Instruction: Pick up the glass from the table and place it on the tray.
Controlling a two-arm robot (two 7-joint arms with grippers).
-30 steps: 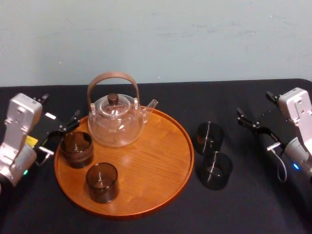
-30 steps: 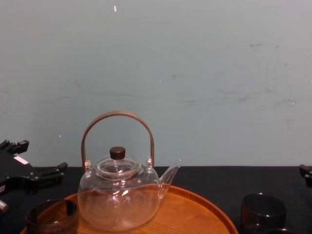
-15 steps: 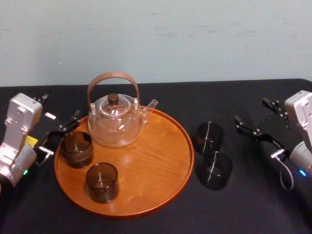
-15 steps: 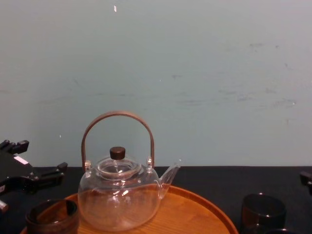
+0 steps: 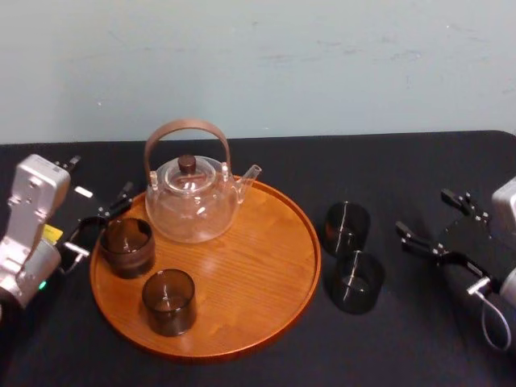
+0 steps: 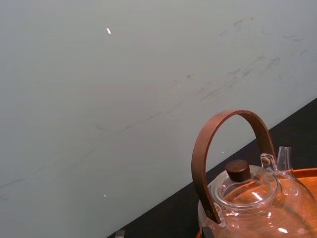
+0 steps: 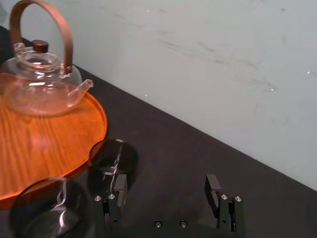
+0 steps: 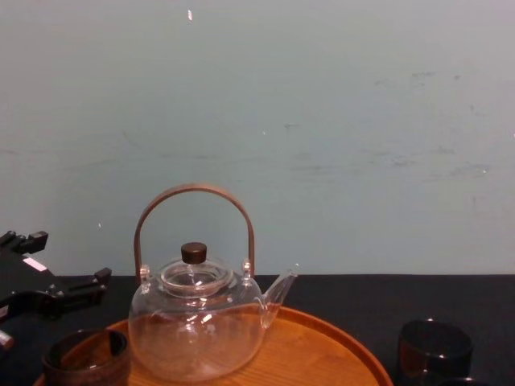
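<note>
Right gripper (image 5: 423, 212) fingers spread, empty, right of tray (image 5: 266, 266). Glass (image 5: 358, 280) likely slick, fragile: clasp walls gently. Left gripper (image 5: 98, 177) parked, spread.

My head looks steeply down on the whole tray (image 5: 266, 274); my chest looks level across it. Both wrists are up off the table, each seeing the teapot (image 5: 192, 205) from its own side.

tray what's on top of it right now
On the tray stand a clear teapot, a dark glass near its left rim and a second dark glass nearer the front. The teapot covers the far rim behind it.
</note>
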